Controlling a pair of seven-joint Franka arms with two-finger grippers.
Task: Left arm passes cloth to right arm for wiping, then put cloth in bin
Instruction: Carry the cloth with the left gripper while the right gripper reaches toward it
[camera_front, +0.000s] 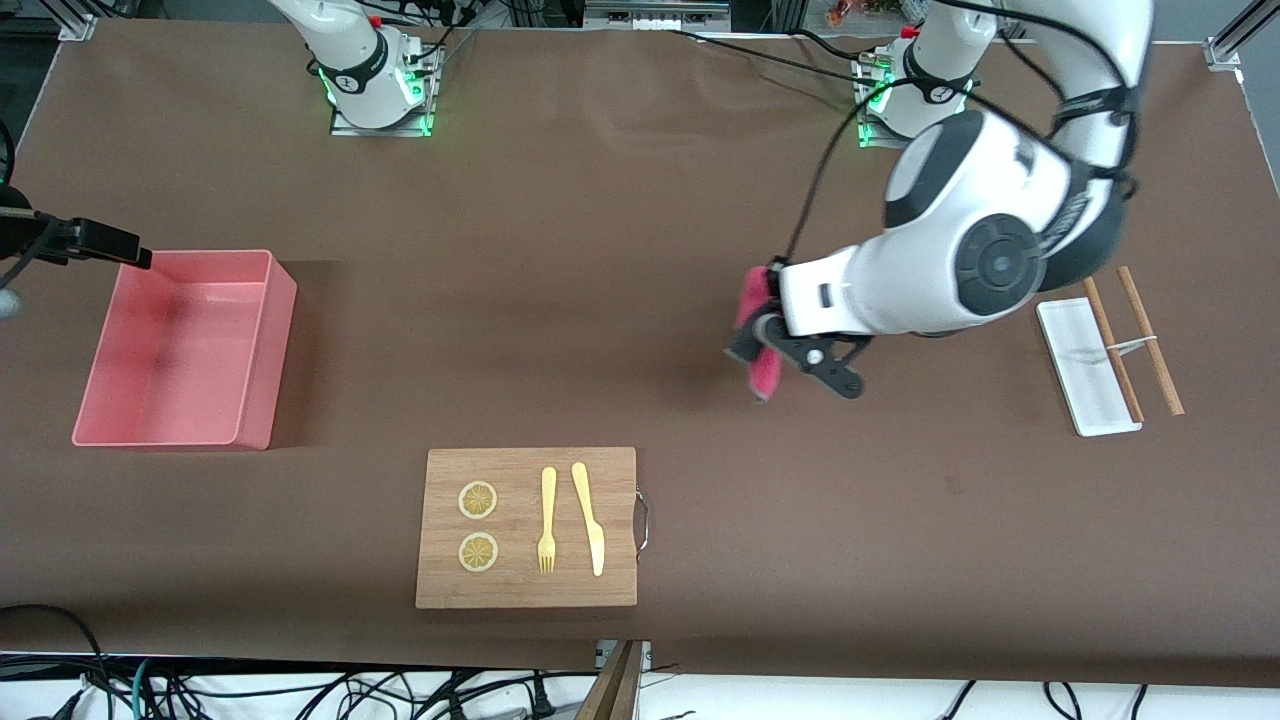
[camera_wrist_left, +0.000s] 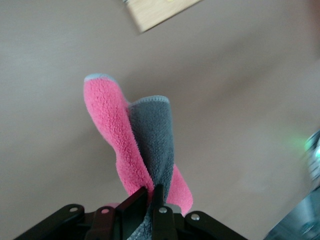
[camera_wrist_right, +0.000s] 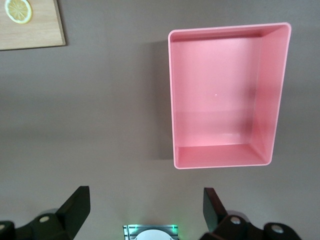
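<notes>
My left gripper (camera_front: 768, 345) hangs in the air over the bare brown table, between the cutting board and the white tray. It is shut on the cloth (camera_front: 764, 378), a small magenta-pink and dark grey piece. In the left wrist view the cloth (camera_wrist_left: 111, 117) sticks out twisted from the shut left gripper (camera_wrist_left: 152, 190). The pink bin (camera_front: 268, 300) stands at the right arm's end of the table with nothing in it. My right gripper (camera_wrist_right: 145, 195) is open and holds nothing, high over the table beside the bin (camera_wrist_right: 220, 95). It is at the left edge of the front view.
A wooden cutting board (camera_front: 525, 470) with two lemon slices, a fork and a knife lies near the front edge. A white tray (camera_front: 1080, 360) and two brown chopsticks (camera_front: 1150, 340) lie at the left arm's end. My right gripper's dark fingers hang over the bin's corner.
</notes>
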